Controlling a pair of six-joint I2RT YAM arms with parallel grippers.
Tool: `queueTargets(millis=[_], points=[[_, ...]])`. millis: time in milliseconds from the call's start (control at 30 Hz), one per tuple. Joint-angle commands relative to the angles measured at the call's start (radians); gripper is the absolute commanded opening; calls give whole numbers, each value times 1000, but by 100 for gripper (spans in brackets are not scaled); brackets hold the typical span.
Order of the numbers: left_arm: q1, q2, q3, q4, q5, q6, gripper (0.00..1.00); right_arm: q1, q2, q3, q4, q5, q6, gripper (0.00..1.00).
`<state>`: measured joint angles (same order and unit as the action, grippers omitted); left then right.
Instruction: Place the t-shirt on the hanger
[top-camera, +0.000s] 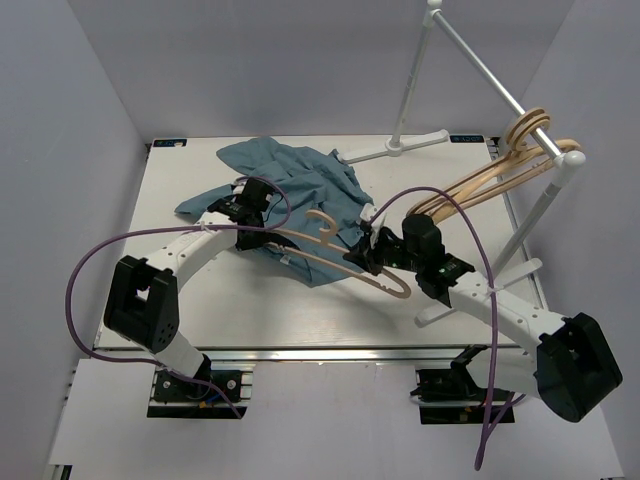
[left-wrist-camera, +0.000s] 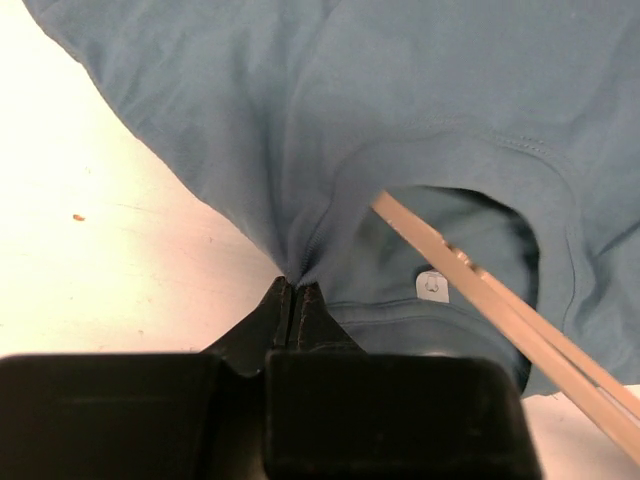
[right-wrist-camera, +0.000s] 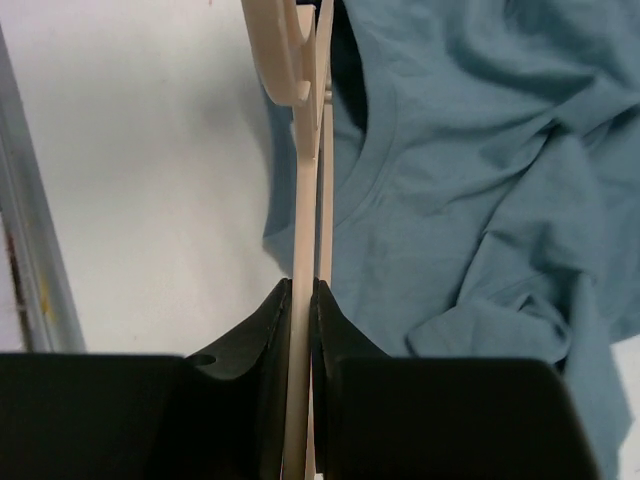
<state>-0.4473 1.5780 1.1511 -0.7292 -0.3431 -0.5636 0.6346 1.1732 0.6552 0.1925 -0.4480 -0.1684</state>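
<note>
The teal-blue t-shirt (top-camera: 300, 180) lies crumpled on the white table, toward the back left. My left gripper (top-camera: 258, 215) is shut on its collar, and the left wrist view shows the fabric pinched at the fingertips (left-wrist-camera: 297, 283). One arm of the pale wooden hanger (left-wrist-camera: 480, 290) runs through the neck opening, past the white label (left-wrist-camera: 432, 285). My right gripper (top-camera: 362, 255) is shut on the hanger (top-camera: 390, 288) at its other end. In the right wrist view the hanger (right-wrist-camera: 308, 180) stands edge-on between the jaws of the gripper (right-wrist-camera: 303, 287), with the t-shirt (right-wrist-camera: 470, 150) to its right.
A white metal stand (top-camera: 430, 90) of thin rods rises at the back right. Several more wooden hangers (top-camera: 490, 175) hang from its slanted rod. The stand's right foot (top-camera: 520, 240) is close to my right arm. Purple cables loop over both arms.
</note>
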Motion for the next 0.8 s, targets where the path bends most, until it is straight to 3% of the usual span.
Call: queueTargets(millis=[0, 200, 500, 767], points=[[1, -33, 59, -32, -2, -22, 0, 5, -41, -15, 195, 23, -36, 0], [1, -32, 99, -52, 13, -38, 0, 10, 28, -25, 271, -92, -57, 0], [1, -38, 185, -137, -71, -84, 0, 23, 83, -65, 350, -126, -209, 0], [1, -79, 182, -148, -86, -61, 0, 22, 92, 23, 185, -164, -315, 0]])
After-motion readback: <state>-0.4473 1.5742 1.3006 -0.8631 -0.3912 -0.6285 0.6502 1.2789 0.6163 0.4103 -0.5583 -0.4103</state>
